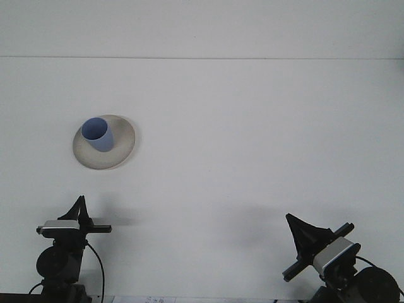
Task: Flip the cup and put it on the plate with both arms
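Note:
A blue cup (98, 134) stands on the round off-white plate (124, 146) at the left of the white table, its open mouth facing up and tilted toward the back left. My left gripper (80, 201) is low at the front left, well short of the plate, shut with nothing in it. At the front right my right gripper (290, 219) points toward the back left, shut and empty, far from the cup.
A faint seam (202, 58) runs across the white table at the back. Cables hang by the left arm's base (60, 265).

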